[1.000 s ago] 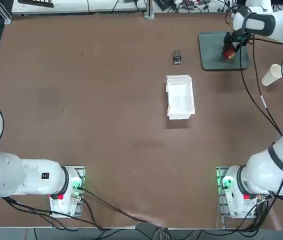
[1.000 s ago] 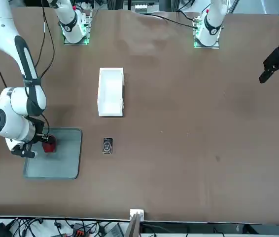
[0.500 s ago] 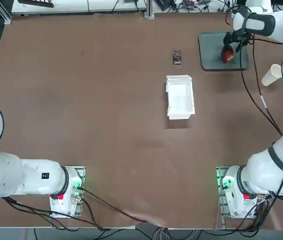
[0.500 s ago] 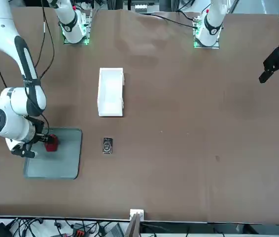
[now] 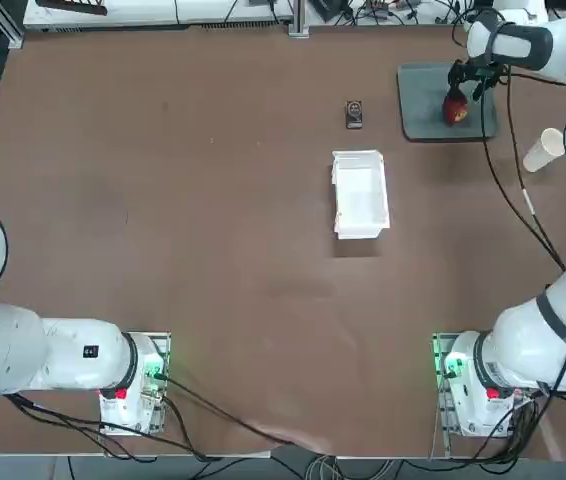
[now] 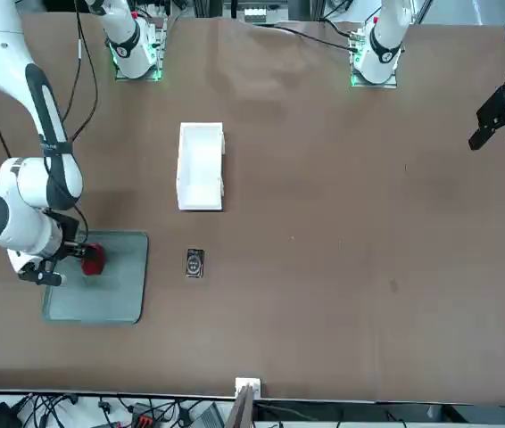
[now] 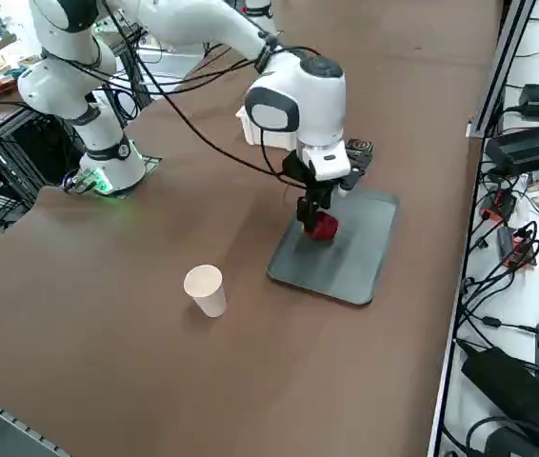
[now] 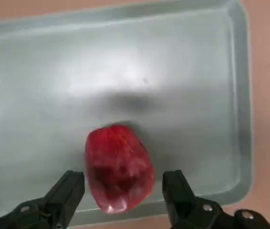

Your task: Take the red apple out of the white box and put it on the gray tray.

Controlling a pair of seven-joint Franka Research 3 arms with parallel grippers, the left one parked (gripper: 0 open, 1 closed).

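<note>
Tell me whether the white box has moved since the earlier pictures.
No; in the top view the white box sits at the same spot below the small black device.

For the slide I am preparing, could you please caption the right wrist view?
Open jaws of the right gripper flank the red apple on the gray tray.

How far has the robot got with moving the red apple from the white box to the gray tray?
Done: the white box is empty, and the red apple lies on the gray tray.
In hand: the right gripper is open around the apple, holding nothing.
Left: probably only lifting the gripper clear.
</note>
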